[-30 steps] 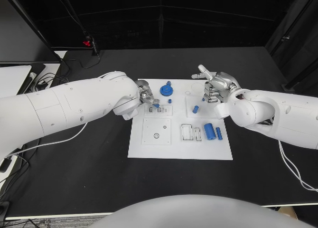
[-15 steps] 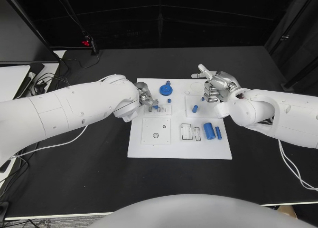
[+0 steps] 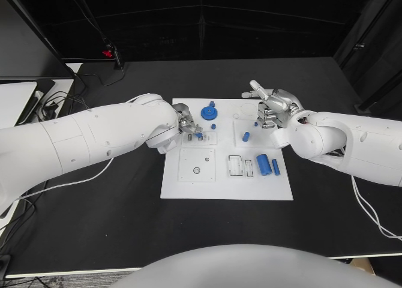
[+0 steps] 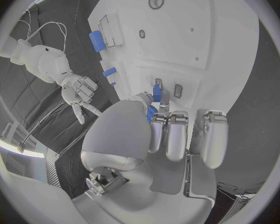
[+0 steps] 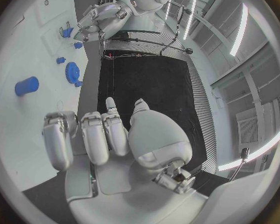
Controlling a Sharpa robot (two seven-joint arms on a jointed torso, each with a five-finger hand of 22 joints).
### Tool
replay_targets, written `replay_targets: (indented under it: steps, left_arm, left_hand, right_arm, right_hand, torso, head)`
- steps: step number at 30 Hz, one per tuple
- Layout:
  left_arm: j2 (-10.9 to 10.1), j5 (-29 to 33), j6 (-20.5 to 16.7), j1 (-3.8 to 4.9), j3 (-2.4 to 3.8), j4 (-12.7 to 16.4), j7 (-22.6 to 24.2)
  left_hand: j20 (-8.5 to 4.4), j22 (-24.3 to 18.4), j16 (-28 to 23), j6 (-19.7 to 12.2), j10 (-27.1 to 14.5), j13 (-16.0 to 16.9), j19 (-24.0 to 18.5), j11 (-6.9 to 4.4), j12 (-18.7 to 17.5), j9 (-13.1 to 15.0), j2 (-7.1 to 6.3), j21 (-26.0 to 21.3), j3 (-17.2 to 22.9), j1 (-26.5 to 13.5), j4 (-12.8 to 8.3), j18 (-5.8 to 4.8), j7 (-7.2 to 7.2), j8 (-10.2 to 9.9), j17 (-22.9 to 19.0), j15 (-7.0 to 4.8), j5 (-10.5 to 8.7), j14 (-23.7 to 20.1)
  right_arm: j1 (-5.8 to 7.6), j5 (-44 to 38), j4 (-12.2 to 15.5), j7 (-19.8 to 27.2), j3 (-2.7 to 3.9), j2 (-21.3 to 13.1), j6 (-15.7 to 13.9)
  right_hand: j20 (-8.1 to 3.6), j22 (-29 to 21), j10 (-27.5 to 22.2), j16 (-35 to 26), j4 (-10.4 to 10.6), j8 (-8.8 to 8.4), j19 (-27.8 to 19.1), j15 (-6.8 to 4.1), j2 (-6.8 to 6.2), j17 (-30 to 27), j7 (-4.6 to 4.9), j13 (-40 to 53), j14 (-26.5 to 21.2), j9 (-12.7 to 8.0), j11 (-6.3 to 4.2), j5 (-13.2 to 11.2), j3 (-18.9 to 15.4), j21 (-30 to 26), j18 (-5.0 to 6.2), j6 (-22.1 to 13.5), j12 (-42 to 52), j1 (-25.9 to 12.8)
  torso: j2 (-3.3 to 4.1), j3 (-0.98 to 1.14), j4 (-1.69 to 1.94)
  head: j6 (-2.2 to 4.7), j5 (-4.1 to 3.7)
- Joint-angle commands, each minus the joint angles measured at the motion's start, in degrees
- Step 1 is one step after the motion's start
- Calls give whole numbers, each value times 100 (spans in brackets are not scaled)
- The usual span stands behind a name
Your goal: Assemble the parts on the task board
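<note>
Head view: task board sits mid table. Left hand is down over the board's upper-left socket block, likely lined up there to seat a part. Right hand hovers at the board's upper-right edge, fingers curled, nothing visible in it; probably parked clear of the work. Blue gear stands near the top edge between the hands. 1 blue cylinder lies in the right-hand tray area, a thinner blue pin just beside it, both apparently waiting.

Left wrist view: left hand pinches a small blue part between thumb and fingertip, other fingers held straight beside it. Part tip is at 1 of the small slots on the board, touching or just above, cannot tell. Judged step: inserting.

Right wrist view: right hand has fingers curled in on nothing, holding no part. Blue cylinder and gear lie on the board beyond it.
</note>
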Motion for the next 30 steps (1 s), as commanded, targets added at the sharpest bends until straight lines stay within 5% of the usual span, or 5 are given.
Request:
replay_targets:
  steps: [1, 30]
  left_arm:
    - [14, -28, 182, 2, -1, -10, -105]
    - [-19, -28, 296, -9, -1, -24, -131]
  left_hand:
    - [0, 1509, 5, 13, 598, 1506, 597, 11, 20, -6, 5, 18, 137, -58, -96, -37, -51, 32, 1509, -19, 30, 591]
    - [2, 1509, 5, 5, 598, 1506, 597, 15, 20, -18, 10, 18, 149, -121, -56, -37, -46, 27, 1509, -17, 3, 591]
  right_arm:
    - [9, 5, 15, 63, 3, 4, 56]
    - [8, 6, 3, 70, 3, -3, 73]
  right_hand:
    - [-27, 1404, 606, 14, -8, 33, 395, -7, 35, 1510, 355, 1508, 595, -7, 17, 38, 31, -29, 26, -38, 15, 34]
    - [-27, 1403, 606, 14, -7, 35, 393, -7, 36, 1510, 355, 1508, 595, -7, 17, 39, 34, -30, 26, -41, 15, 33]
  torso:
    - [-2, 2, 1]
    - [0, 0, -1]
  head:
    - [-7, 3]
    - [-17, 9]
